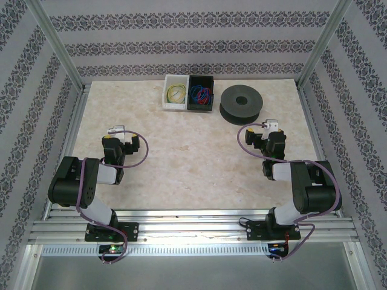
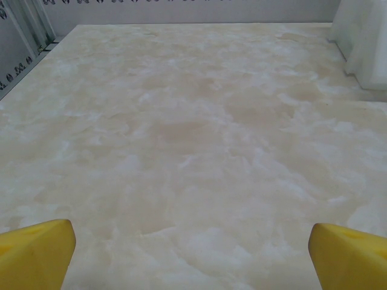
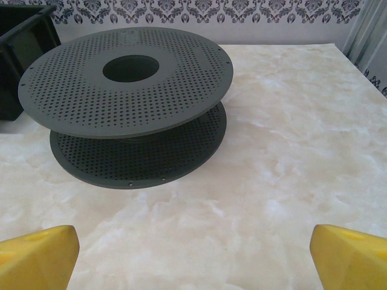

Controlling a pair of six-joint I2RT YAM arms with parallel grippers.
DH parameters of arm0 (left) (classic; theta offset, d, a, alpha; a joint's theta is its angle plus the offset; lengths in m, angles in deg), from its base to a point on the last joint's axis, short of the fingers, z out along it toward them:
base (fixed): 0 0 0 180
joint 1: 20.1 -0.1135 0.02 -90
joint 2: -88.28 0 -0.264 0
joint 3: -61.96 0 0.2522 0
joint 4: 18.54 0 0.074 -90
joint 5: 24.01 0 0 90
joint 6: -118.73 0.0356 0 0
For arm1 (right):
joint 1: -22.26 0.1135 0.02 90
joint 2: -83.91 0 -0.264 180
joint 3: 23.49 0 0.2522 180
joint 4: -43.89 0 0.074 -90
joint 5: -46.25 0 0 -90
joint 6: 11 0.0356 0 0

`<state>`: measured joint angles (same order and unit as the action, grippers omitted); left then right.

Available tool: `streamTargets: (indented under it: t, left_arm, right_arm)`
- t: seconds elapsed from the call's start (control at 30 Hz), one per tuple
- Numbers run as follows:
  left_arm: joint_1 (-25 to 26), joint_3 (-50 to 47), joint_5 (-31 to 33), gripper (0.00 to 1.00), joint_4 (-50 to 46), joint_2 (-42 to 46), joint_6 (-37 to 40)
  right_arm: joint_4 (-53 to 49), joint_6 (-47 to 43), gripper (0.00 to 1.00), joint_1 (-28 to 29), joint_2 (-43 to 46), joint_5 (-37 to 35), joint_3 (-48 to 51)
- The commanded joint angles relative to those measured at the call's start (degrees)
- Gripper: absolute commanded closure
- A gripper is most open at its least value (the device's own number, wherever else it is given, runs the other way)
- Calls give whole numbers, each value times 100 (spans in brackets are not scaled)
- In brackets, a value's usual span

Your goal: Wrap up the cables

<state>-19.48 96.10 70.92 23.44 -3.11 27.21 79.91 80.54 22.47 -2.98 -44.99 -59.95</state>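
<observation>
The cables [image 1: 196, 93] lie as a thin blue coil inside a black bin [image 1: 201, 106] at the back of the table, beside a red coil [image 1: 207, 95]. A black perforated spool [image 1: 242, 104] stands flat to the right of that bin. My right gripper [image 1: 271, 125] sits just in front of the spool [image 3: 127, 78], and in the right wrist view it [image 3: 193, 260] is open with nothing between its yellow fingertips [image 3: 36, 254]. My left gripper [image 1: 117, 130] rests over bare table at the left, also open and empty [image 2: 193, 260].
A white bin [image 1: 167, 96] holding a yellow-green coil [image 1: 176, 93] stands left of the black bin [image 3: 24, 54]; its wall [image 2: 366, 48] shows at the right of the left wrist view. Patterned walls and metal posts enclose the marble-look tabletop [image 1: 193, 157].
</observation>
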Motion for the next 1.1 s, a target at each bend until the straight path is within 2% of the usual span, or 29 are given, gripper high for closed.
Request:
streamTargets:
  t: [0.0,0.2,0.27,0.33,0.4,0.53,0.67,0.73,0.87,1.07]
  left_arm:
    - [-63,89,-35,1,27,21,-15]
    - [-62,97,-28,1,3,25,-15]
    - [-21,137,309,1,-121,107,-62]
    - [8,326,351,1,-661,420,2]
    - [61,1419,792,1,-3451,996,-443]
    - [61,2810,392,1,-6017,1201,-954]
    - [67,4345,-453,1,-8404,749,-1215]
    - [70,4857,-758,1,-9102,635,-1152]
    - [103,5570,-962,1,-10074,547,-946]
    - [294,5640,-1128,1,-10357,592,-771]
  right_arm:
    - [179,70,2,-12,-8,45,55]
    - [181,34,2,30,3,-33,55]
    - [90,79,2,64,110,-217,-8]
    - [-714,61,2,119,553,-352,-223]
    - [-1851,103,2,105,1088,-279,-572]
    - [-3130,416,2,-11,1628,149,-1208]
    - [-4246,1393,2,-495,1211,1140,-2246]
    - [-4469,1851,2,-692,828,1612,-2687]
    - [-4328,2589,2,-922,-77,2359,-3216]
    - [-3885,3362,2,-1040,-1161,2748,-3656]
